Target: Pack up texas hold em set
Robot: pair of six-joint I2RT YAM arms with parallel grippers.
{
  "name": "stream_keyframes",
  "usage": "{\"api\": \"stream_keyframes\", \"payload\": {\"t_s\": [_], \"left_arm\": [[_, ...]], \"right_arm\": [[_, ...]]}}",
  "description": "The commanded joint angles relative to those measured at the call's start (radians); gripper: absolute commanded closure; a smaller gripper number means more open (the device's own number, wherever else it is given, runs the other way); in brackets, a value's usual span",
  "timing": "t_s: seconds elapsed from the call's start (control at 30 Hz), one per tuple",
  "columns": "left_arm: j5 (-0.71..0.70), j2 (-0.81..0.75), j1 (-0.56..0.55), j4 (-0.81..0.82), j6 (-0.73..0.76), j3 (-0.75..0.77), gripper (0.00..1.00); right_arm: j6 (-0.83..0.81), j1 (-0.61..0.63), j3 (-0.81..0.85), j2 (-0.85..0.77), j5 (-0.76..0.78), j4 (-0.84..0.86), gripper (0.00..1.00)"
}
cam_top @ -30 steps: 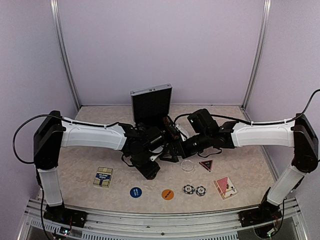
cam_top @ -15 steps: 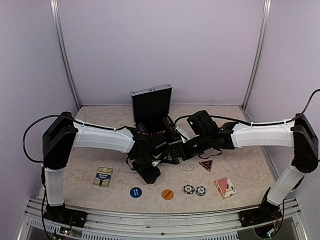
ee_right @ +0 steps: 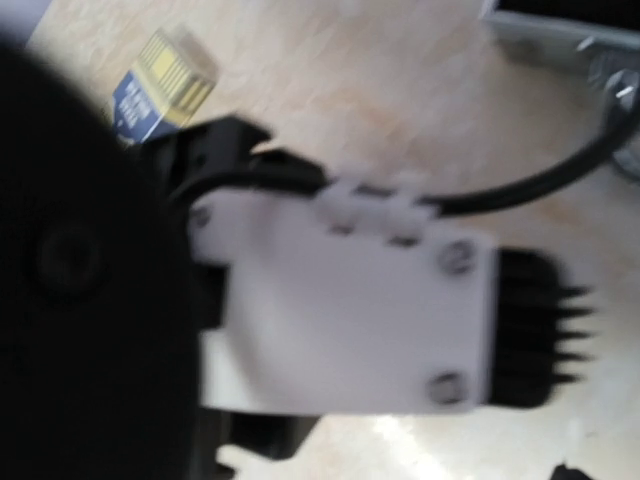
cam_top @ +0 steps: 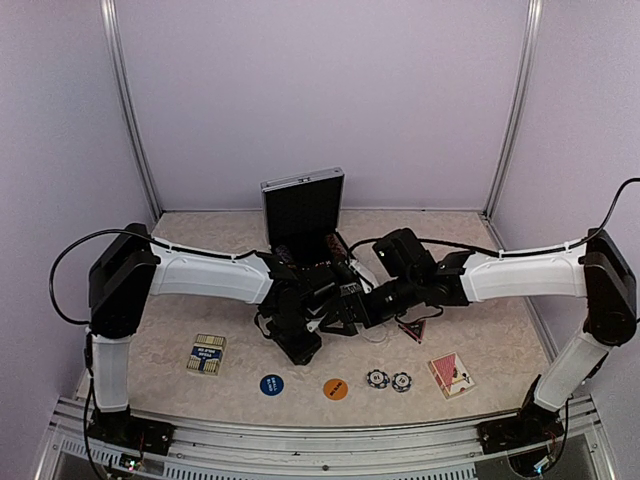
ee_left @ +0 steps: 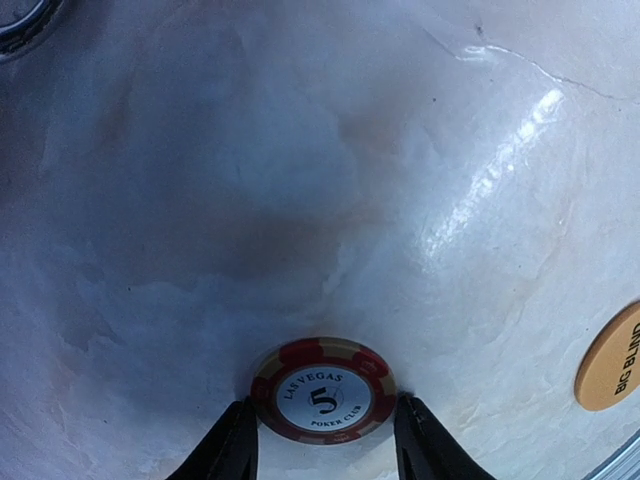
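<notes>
Left hand (ee_left: 325,405) is closing across the rim of a red poker chip (ee_left: 322,382) lying flat on the table (ee_left: 300,180). The chip is likely light, stiff and slick-edged, so pinch low. An orange disc (ee_left: 612,358) sits apart to the hand's right, the open case (cam_top: 303,205) lies beyond, and the right arm (cam_top: 520,270) crowds close.

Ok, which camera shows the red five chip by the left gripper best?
Left wrist: the red chip sits sharp, label readable, between the fingertips of the left gripper. The top view hides it under the arms; the right wrist view misses it.
</notes>
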Motion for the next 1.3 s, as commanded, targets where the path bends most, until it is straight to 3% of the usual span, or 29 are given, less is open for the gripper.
{"api": "stream_keyframes", "payload": {"t_s": [0.0,0.5,0.83,1.27], "left_arm": [[0.0,0.061,0.002,0.041,0.002,0.015,0.54],[-0.025,0.019,0.003,0.073,-0.005,0.01,0.64],[-0.03,-0.015,-0.005,0.089,-0.011,-0.004,0.65],[-0.062,-0.094,-0.019,0.077,-0.026,-0.011,0.64]], "right_arm": [[0.03,0.021,-0.026,0.033,-0.067,0.084,0.0],[0.052,0.02,-0.028,0.036,-0.074,0.108,0.01],[0.044,0.016,-0.026,-0.023,-0.05,0.07,0.0],[0.064,-0.023,-0.147,-0.121,-0.074,0.113,0.0]]}}
